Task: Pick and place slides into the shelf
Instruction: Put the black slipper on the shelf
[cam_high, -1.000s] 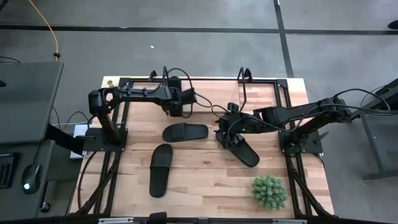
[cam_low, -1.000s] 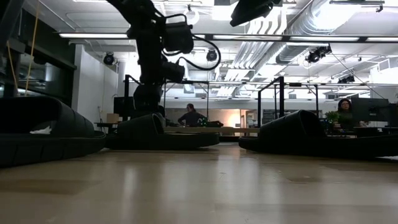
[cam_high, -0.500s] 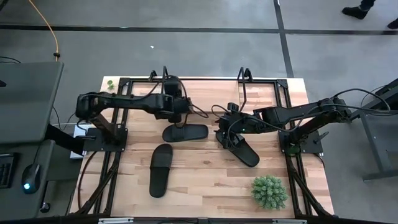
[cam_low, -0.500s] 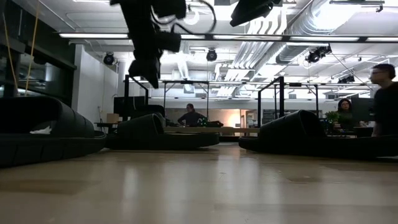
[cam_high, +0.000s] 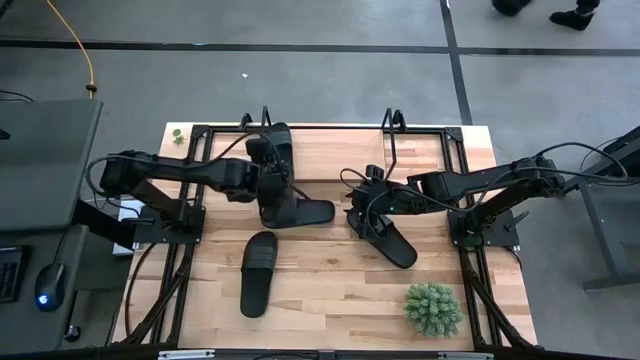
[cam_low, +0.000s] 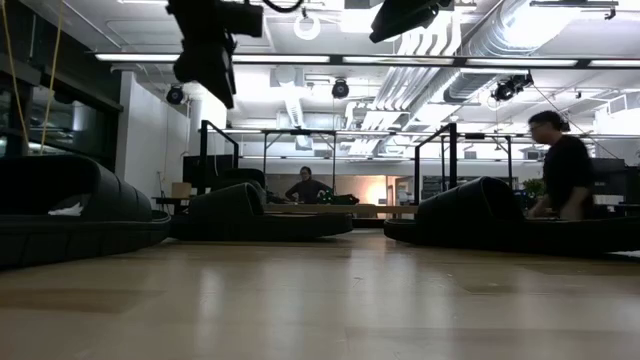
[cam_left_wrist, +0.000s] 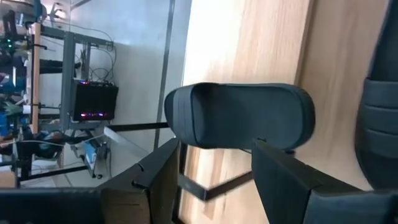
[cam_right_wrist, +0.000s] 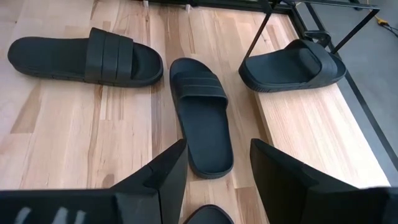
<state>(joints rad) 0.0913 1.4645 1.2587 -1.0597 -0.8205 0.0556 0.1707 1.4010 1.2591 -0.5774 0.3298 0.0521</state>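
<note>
Four black slides show in the high view. One slide (cam_high: 277, 140) lies on the shelf (cam_high: 335, 148) at the table's far edge; the left wrist view shows its end (cam_left_wrist: 242, 115) ahead. My left gripper (cam_high: 270, 190) is open (cam_left_wrist: 214, 155), raised (cam_low: 205, 55) over the left end of the middle slide (cam_high: 305, 212). A third slide (cam_high: 258, 272) lies toward the near edge. My right gripper (cam_high: 362, 215) is open (cam_right_wrist: 214, 168), high (cam_low: 405, 15) above one end of the fourth slide (cam_high: 392, 242), whose tip (cam_right_wrist: 208, 214) shows between the fingers.
A green spiky plant (cam_high: 432, 308) stands near the table's right near corner. Black tube uprights (cam_high: 390, 125) rise at the shelf. Bare wood lies between the slides (cam_high: 330, 280). A person (cam_low: 560, 180) walks in the room beyond.
My left gripper has drawn back from the slide on the shelf, moving toward the near edge and upward, and now hangs over the middle slide. The slide on the shelf has stayed where it was. A person has walked through the background.
</note>
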